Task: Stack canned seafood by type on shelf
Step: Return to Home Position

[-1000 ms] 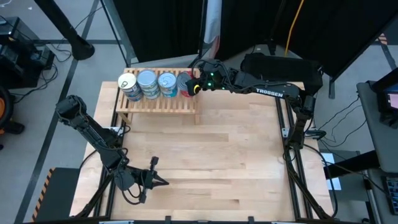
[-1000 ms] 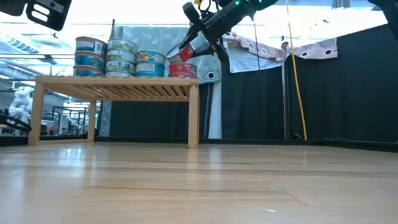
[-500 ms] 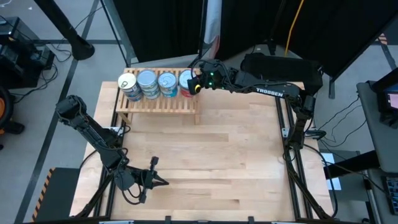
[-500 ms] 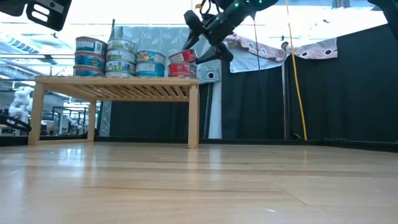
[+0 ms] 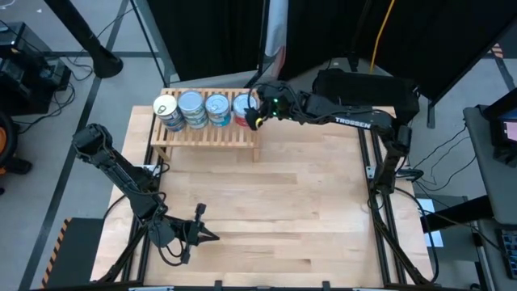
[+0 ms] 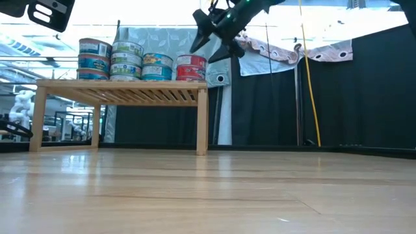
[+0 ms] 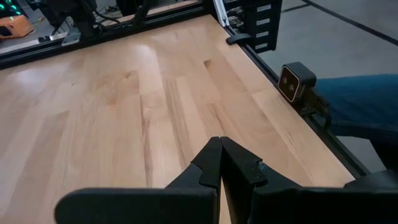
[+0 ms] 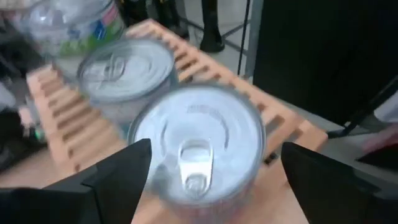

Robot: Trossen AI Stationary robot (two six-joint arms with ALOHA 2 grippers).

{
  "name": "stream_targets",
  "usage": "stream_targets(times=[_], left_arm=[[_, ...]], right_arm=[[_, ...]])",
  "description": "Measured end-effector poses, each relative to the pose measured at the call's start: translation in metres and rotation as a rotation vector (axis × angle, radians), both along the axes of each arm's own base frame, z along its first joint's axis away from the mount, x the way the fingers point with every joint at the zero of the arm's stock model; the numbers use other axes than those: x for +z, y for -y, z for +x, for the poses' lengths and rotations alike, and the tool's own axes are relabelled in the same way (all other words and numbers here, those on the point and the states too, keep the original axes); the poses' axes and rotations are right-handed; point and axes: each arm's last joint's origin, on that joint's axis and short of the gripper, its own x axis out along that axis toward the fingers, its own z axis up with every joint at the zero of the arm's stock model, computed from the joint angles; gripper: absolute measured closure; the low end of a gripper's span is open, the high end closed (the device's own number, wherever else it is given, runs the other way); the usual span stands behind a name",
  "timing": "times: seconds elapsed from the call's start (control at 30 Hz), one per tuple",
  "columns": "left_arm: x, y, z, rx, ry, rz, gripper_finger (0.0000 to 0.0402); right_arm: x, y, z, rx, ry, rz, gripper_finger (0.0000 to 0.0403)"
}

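Note:
The wooden slat shelf [image 5: 206,129] at the table's far left carries the canned seafood in a row of stacks [image 5: 191,106]. The stack at its right end is two red-labelled tins [image 6: 191,67], the upper one showing a silver top with a pull tab [image 8: 196,146]. My right gripper [image 6: 203,52] hovers open just above that upper tin, one finger [image 8: 118,177] on each side of it, apart from it in the low view. My left gripper [image 5: 212,236] waits shut low over the table's near left [image 7: 221,146].
Bare wooden tabletop [image 5: 307,202] spreads between the shelf and the near edge. A small black camera [image 7: 294,81] sits at the table's edge, with a person's blue-clad leg [image 7: 360,106] beyond it. Dark curtains [image 6: 338,97] hang behind the table.
My right gripper has set a tilted red-labelled tin down flat onto the red tin at the shelf's right end. It has then opened wide and let go. The tin stays upright on the stack.

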Motion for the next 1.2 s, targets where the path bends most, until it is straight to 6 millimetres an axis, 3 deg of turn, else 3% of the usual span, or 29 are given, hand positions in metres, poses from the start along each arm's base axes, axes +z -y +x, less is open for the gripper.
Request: stream_targets(times=[0.13,0.33,0.53,0.67,0.77,0.87,1.2], left_arm=[[0.000,-0.001,0.001,-0.004,0.012,0.038,0.0391],[0.001,-0.010,0.008,0.087,0.050,0.121,0.0391],[0.013,-0.026,0.019,0.248,0.117,0.174,0.0391],[0.022,-0.042,0.027,0.314,0.141,0.170,0.0391],[0.029,-0.054,0.031,0.343,0.156,0.139,0.0391],[0.033,-0.064,0.035,0.346,0.157,0.115,0.0391],[0.029,-0.090,0.050,0.283,0.110,0.056,0.0391]], right_arm=[[0.017,-0.019,-0.013,0.059,-0.033,-0.022,0.0068],[0.041,-0.070,-0.039,0.264,-0.169,-0.123,0.0116],[0.067,-0.124,-0.073,0.451,-0.216,-0.205,0.0206],[0.071,-0.148,-0.087,0.539,-0.245,-0.222,0.0285],[0.061,-0.159,-0.101,0.594,-0.258,-0.242,0.0344],[0.036,-0.163,-0.122,0.616,-0.243,-0.245,0.0391],[-0.059,-0.158,-0.195,0.620,0.073,-0.260,0.0400]])
